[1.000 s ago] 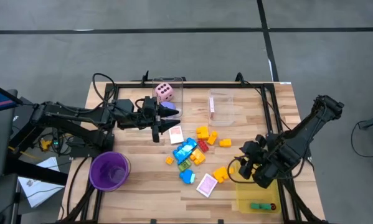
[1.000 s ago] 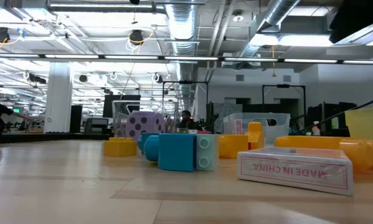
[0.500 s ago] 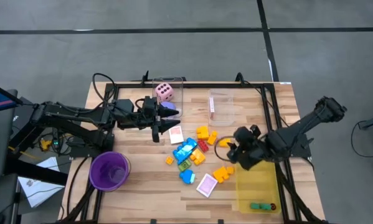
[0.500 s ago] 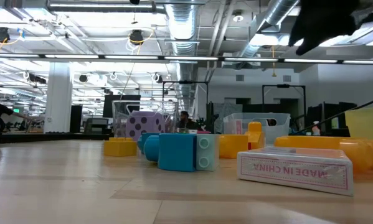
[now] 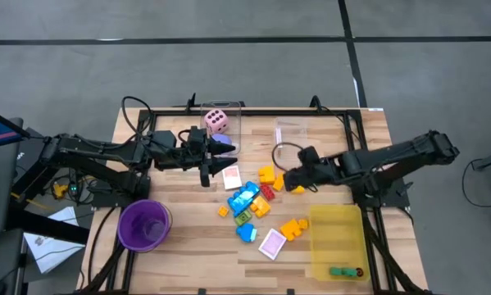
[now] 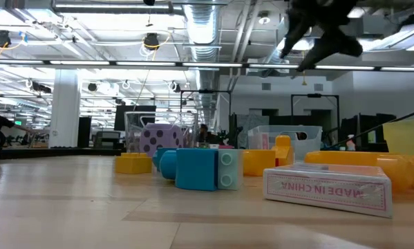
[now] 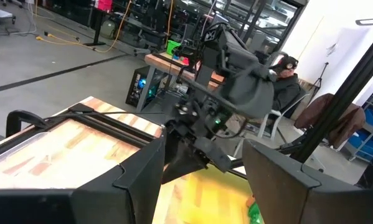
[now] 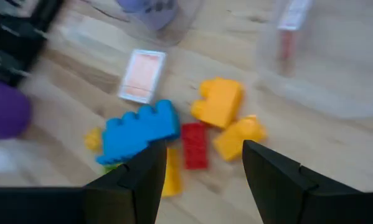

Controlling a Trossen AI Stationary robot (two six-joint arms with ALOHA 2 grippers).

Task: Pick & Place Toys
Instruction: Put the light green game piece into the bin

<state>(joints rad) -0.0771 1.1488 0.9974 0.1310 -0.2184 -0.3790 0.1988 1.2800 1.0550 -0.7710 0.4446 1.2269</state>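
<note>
My right gripper [image 5: 288, 182], fingers apart and empty, has swung from beside the yellow plastic tray [image 5: 337, 238] to above the loose pile of coloured plastic toy blocks [image 5: 253, 201] at mid-table, so I judge a fresh pick is starting. My left gripper [image 5: 220, 160] hovers unmoved, fingers apart and empty, beside the clear box holding the pink dotted die [image 5: 217, 121].

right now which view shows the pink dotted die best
The high view: the pink dotted die shows whole from above, inside the clear box at the table's far edge. The low view shows it through the box wall, partly behind blocks. The right wrist view catches only a blurred edge; the left wrist view shows none.
</note>
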